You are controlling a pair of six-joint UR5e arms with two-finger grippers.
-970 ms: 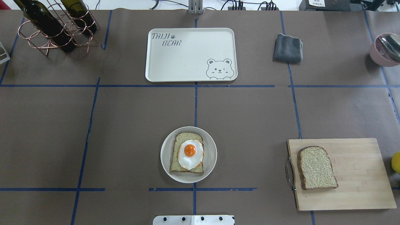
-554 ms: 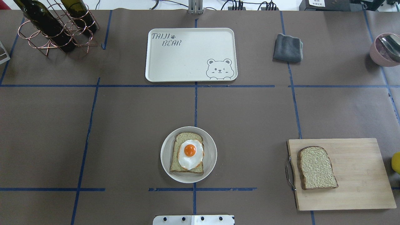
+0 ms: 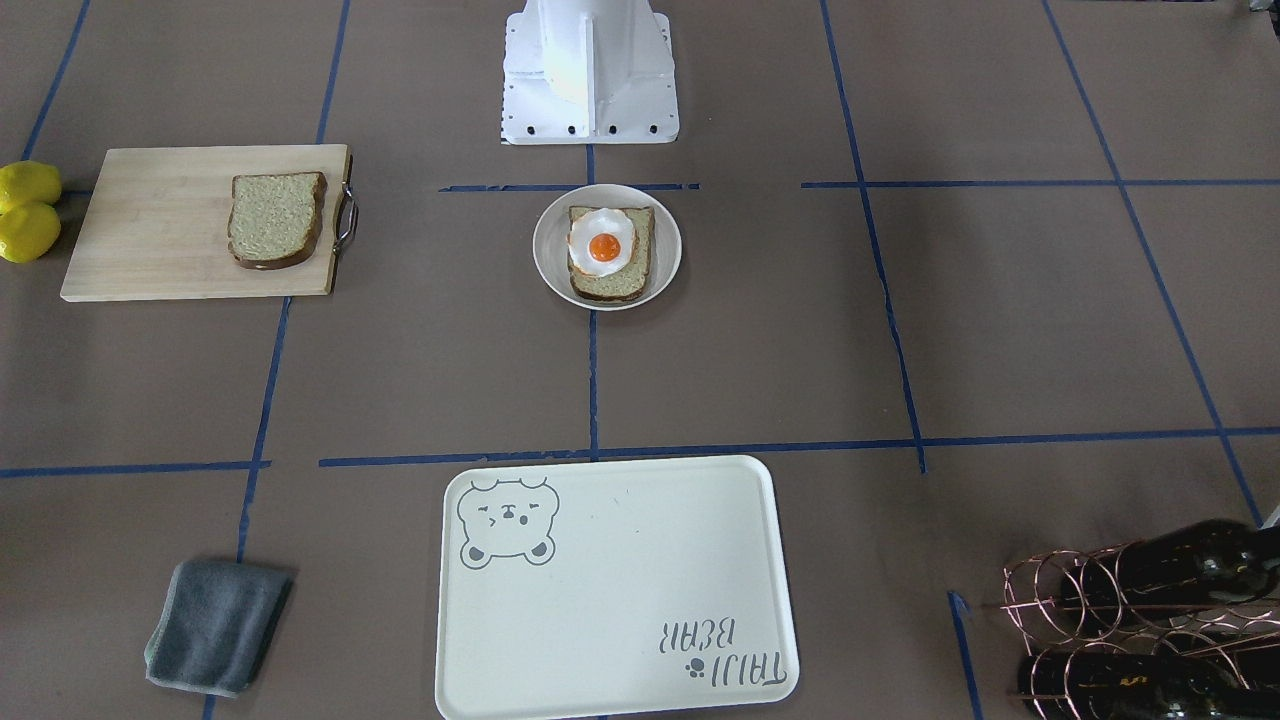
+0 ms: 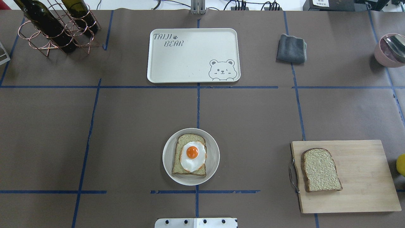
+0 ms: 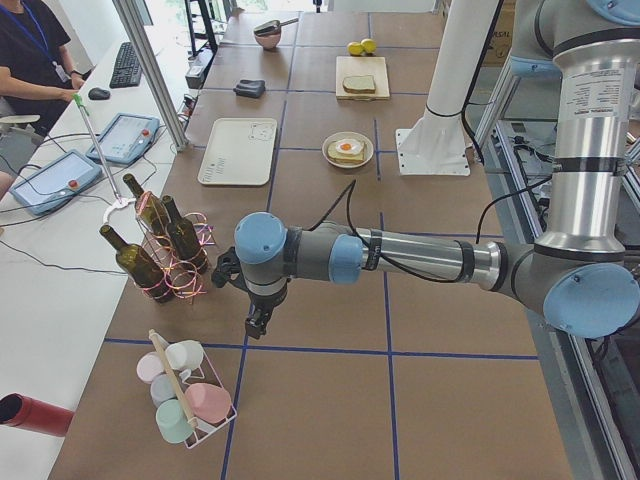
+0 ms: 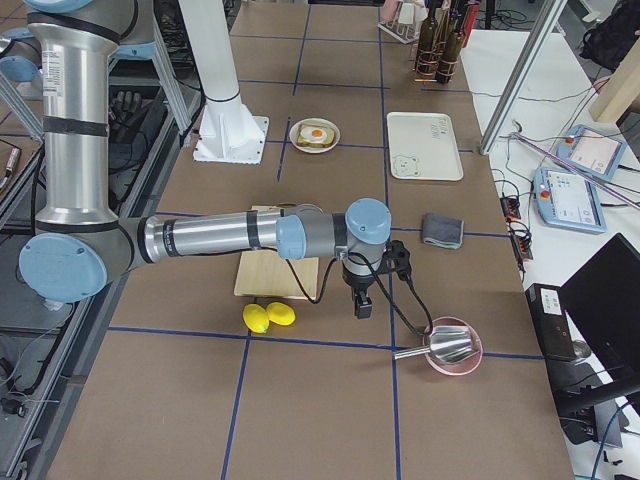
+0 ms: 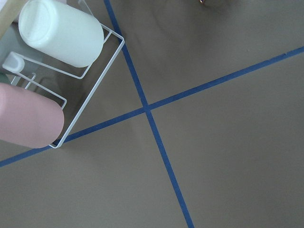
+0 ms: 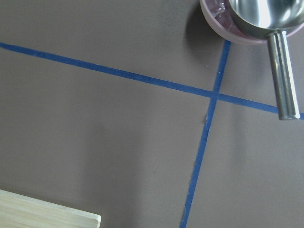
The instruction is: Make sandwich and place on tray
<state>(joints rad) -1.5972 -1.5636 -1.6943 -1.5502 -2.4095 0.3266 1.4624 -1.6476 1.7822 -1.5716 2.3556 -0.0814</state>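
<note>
Nothing on the counter has shifted over the last second; from where I stand the scene looks frozen. The egg sits on one slice in the plate, right in front of the robot's base. The second slice lies flat on the board, well off to the robot's right. The tray waits bare at the far side.

Both arms are parked far from the food. The left end effector hangs well above the counter's left end, near the bottle rack and the cups. The right end effector hangs past the board, between the lemons and the bowl. Only the side views catch them, and both are spread open; neither seems to carry anything.

I'd judge the sandwich half built and the next step not started: the second slice has to go onto the egg, most likely fetched by the right arm, before anything goes to the tray.
</note>
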